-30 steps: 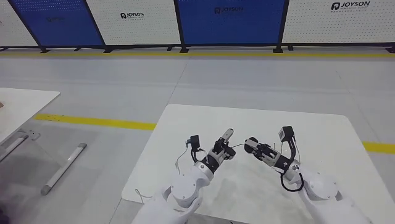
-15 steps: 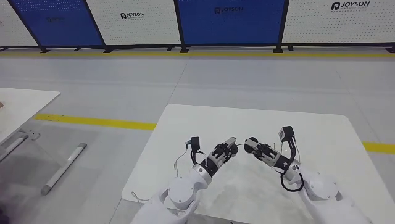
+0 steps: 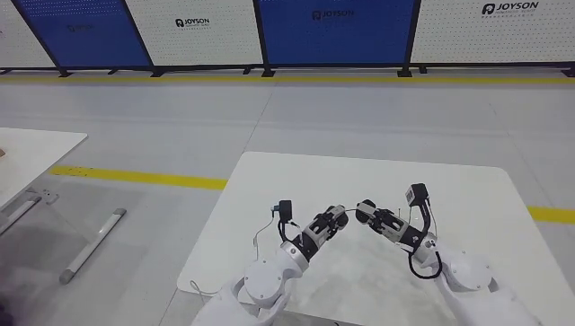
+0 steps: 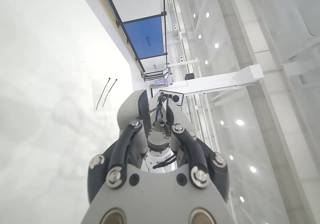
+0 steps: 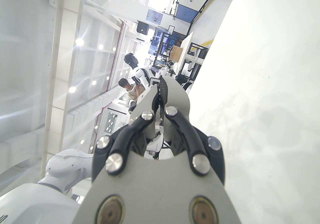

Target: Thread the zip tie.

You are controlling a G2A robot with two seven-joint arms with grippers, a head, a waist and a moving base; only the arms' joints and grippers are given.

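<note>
1. Table (image 3: pixel 269 236), white, seen from above. The left gripper (image 3: pixel 336 213) and right gripper (image 3: pixel 363 210) hang over its middle, tips facing and just beside each other. How far either one is open cannot be told from up here.
2. Left wrist view: the left gripper's fingers (image 4: pixel 140 106) stand partly apart and clamp nothing. A thin black zip tie (image 4: pixel 150 113) crosses the gap between them, touching one pad and reaching toward the right gripper beyond. Two loose zip ties (image 4: pixel 105 94) lie side by side on the table, well apart from both grippers.
3. Right wrist view: the right gripper's fingers (image 5: pixel 177 95) are closed to a thin slit. A dark strip is pinched in it, which looks like the zip tie.
</note>
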